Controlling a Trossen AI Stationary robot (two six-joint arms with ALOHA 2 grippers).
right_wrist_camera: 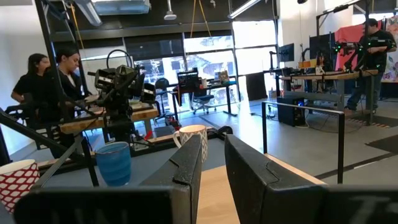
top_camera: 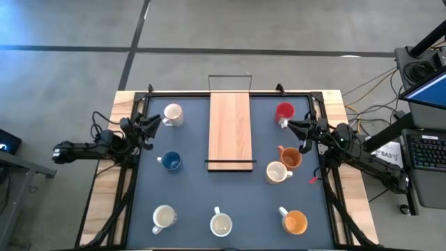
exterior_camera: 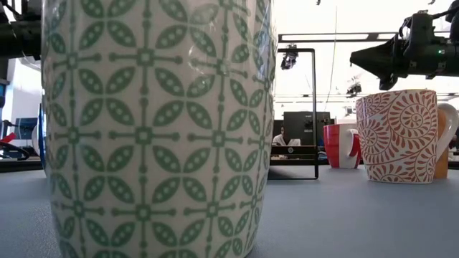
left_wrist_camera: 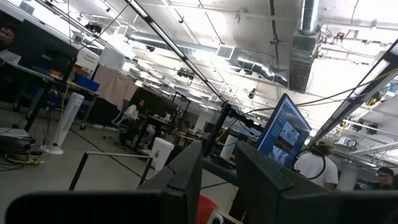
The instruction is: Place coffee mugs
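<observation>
Eight coffee mugs (top_camera: 171,162) stand scattered on the worktop (top_camera: 188,202) around the wooden tray (top_camera: 229,130) at its far-edge middle. The left gripper (top_camera: 155,123) hovers near the far-left corner, the right gripper (top_camera: 293,126) near the far-right; both have their fingers apart and hold nothing.

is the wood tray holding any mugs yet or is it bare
Bare. In the high view the wood tray shows only plain wood from end to end, and every mug, such as the red mug, stands on the dark mat around it.
</observation>
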